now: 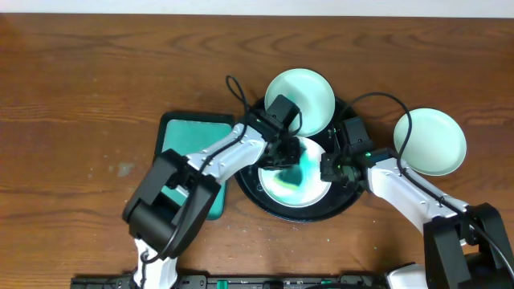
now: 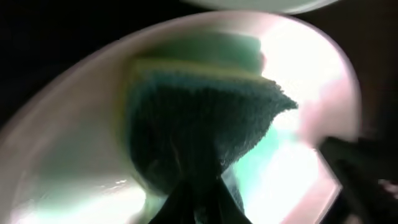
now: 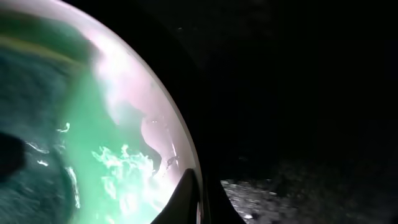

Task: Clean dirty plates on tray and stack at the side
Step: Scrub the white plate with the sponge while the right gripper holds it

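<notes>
A dirty plate (image 1: 313,189) with a teal smear lies on the round black tray (image 1: 341,202). My left gripper (image 1: 287,156) is shut on a teal sponge (image 1: 300,170) and presses it on this plate. In the left wrist view the sponge (image 2: 205,112) with its yellow layer fills the plate (image 2: 62,168) ahead of the fingers (image 2: 199,202). My right gripper (image 1: 326,170) is shut on the plate's right rim; in the right wrist view its fingers (image 3: 200,199) straddle the rim of the plate (image 3: 124,124). A second plate (image 1: 299,100) rests at the tray's back edge. A third plate (image 1: 430,140) lies on the wood tabletop at the right.
A smaller rectangular teal tray (image 1: 193,140) with a black rim lies left of the round tray, partly under my left arm. Brown wood tabletop (image 1: 80,96) stretches to the left and the back. Cables loop above both wrists.
</notes>
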`<state>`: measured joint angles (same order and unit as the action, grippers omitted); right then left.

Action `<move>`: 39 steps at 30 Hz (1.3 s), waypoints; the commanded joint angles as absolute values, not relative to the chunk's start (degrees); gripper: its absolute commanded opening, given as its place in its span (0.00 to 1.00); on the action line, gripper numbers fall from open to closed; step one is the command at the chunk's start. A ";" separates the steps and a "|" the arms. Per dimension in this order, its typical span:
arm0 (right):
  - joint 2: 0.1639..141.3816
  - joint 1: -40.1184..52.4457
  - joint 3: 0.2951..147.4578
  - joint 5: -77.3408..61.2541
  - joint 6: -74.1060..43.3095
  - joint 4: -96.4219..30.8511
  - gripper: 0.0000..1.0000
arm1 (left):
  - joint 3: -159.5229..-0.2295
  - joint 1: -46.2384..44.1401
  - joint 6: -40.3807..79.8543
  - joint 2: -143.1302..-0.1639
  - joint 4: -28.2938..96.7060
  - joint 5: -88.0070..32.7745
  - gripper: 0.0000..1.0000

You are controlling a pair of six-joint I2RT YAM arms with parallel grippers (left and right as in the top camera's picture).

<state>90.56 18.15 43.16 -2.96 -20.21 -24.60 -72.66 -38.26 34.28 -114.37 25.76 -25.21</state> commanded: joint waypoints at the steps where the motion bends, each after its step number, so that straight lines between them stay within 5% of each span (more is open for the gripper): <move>1: 91.42 16.93 42.30 0.99 -20.78 -25.76 0.01 | -71.70 -42.24 33.21 -119.66 23.90 -40.42 0.07; 16: 91.42 16.93 42.30 0.99 -20.78 -25.76 0.01 | -71.72 -42.11 29.10 -118.96 26.15 -46.94 0.07; 31: 91.42 16.93 42.30 1.02 -20.78 -25.91 0.01 | -71.79 -36.93 39.62 -110.72 43.09 9.74 0.07; 35: 91.42 16.93 42.30 0.99 -20.78 -25.91 0.01 | -71.77 -36.99 38.57 -111.57 40.14 7.60 0.07; 39: 91.42 16.93 42.30 1.02 -20.78 -25.91 0.01 | -71.75 -37.10 34.92 -111.96 33.95 -9.58 0.07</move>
